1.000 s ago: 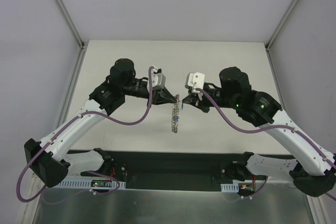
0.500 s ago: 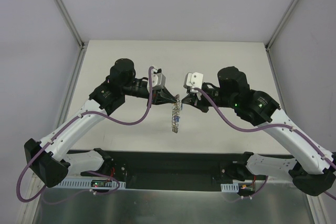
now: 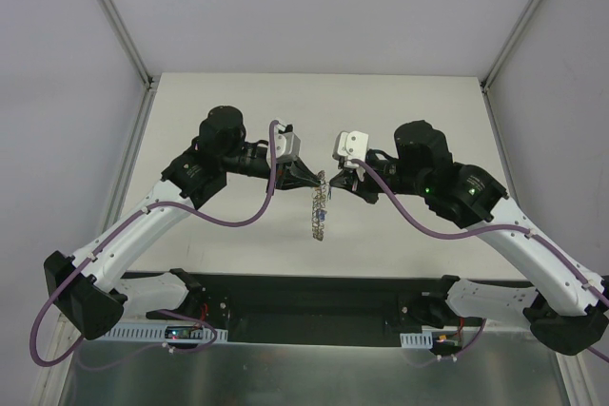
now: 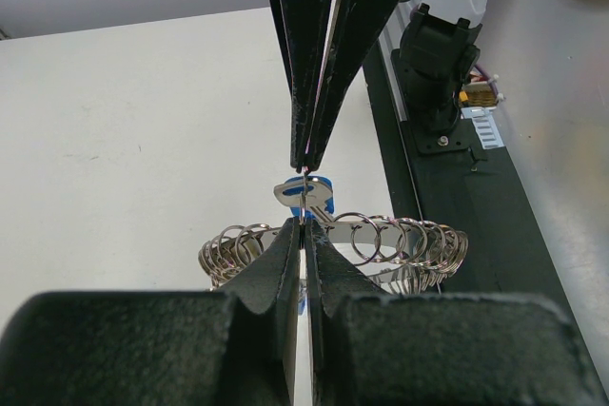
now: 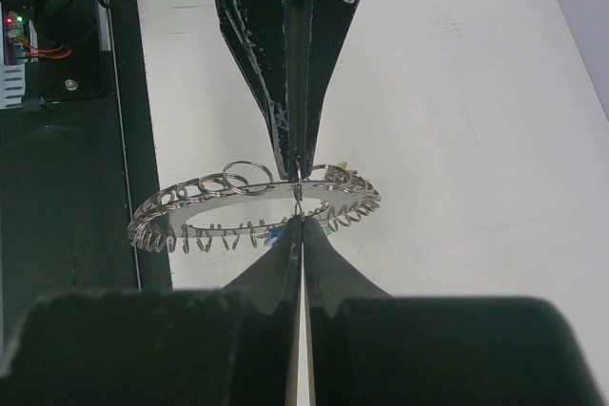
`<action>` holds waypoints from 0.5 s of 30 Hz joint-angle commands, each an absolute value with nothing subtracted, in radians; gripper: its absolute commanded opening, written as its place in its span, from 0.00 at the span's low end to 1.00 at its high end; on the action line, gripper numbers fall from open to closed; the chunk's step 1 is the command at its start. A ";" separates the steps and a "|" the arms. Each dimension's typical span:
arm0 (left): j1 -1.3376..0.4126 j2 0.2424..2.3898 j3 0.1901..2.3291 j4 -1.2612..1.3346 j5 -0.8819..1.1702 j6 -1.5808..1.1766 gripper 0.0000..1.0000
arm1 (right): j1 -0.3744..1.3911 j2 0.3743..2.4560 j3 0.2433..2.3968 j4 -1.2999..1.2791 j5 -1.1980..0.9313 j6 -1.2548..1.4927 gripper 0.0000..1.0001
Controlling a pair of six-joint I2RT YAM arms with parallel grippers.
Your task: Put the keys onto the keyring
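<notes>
The keyring (image 3: 319, 214) sits over the middle of the table (image 3: 248, 108), seen edge-on from above as a thin line running from the two tool tips toward 6 o'clock. The left tool (image 3: 318, 178) reaches it from 9 o'clock and the right tool (image 3: 335, 183) from 3 o'clock. Their tips come nose to nose at the ring's 12 o'clock end.

On my left wrist feed the left tool's jaws are fully closed and pinch the ring's rim. The flat grey band runs out to 3 and 9 o'clock behind the fingertips. Small wire loops (image 4: 233, 244) bristle all along the rim.

The right tool comes down from 12 o'clock in that feed, also pinched tight, with only a hairline between its fingers. Just under its tips, between the two tools, lies a blue-headed key (image 4: 319, 203), a rounded silver key head on its 9 o'clock side, the silver blade pointing to 5 o'clock and lying against the rim. Something thin is caught at the right tool's tips. I cannot tell whether that is the key itself or one of the loops.

On the right wrist feed a speck of blue and green shows under the rim at 7 o'clock of the tips, too small to make out.

Purple cables (image 3: 238, 221) sag off both arms, and the black base rail (image 3: 304, 297) lies at 6 o'clock, well apart from the ring.
</notes>
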State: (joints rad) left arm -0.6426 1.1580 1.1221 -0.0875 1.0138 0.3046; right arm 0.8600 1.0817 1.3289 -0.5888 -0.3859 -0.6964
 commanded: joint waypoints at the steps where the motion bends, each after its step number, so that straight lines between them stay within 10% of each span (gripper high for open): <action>1: -0.652 1.149 1.158 -0.025 1.049 0.327 0.00 | 0.864 1.065 1.342 -0.574 -0.365 -0.703 0.01; 15: -0.652 1.152 1.163 -0.025 1.049 0.327 0.00 | 0.862 1.078 1.353 -0.574 -0.403 -0.709 0.01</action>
State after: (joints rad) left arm -0.6426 1.1580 1.1221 -0.0879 1.0142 0.3046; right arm 0.8600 1.0817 1.3289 -0.5888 -0.3824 -0.6975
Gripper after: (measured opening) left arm 0.008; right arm 0.016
